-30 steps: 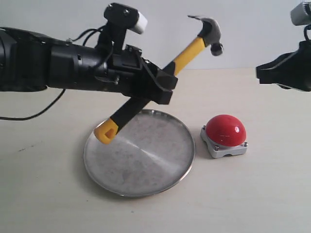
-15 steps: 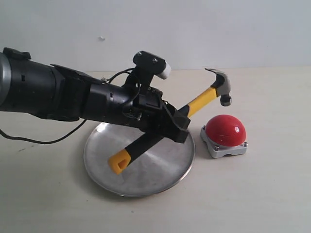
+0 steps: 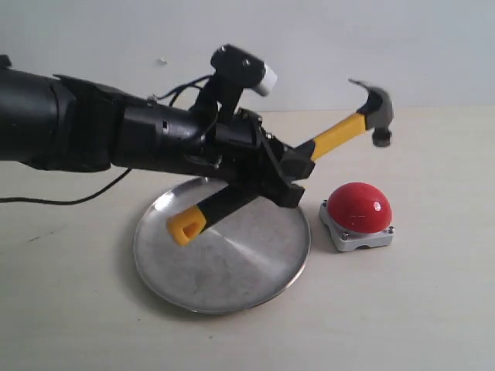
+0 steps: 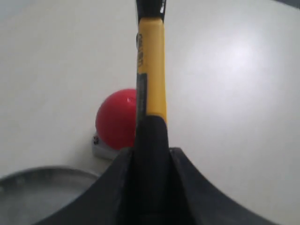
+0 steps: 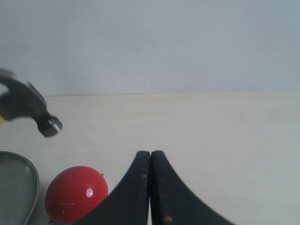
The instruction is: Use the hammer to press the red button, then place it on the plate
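While clamped in the left gripper [image 3: 289, 176], the hammer [image 3: 337, 136] hung tilted in the air. Its dark head was high, above the red button [image 3: 358, 207] and clear of it, and its yellow butt end was low over the plate [image 3: 232, 287]. Yellow neck, black grip (lettering not legible). The button stood just beside the plate's rim on the pale table [image 3: 433, 309]. Only the left wrist view showed the fingers [image 4: 112, 187] pressed against both sides of the black handle. Only the right wrist view showed the right gripper [image 5: 150, 187], fingers closed together on nothing, the hammer head blurred beyond. The left arm reached in from the left, across the plate.
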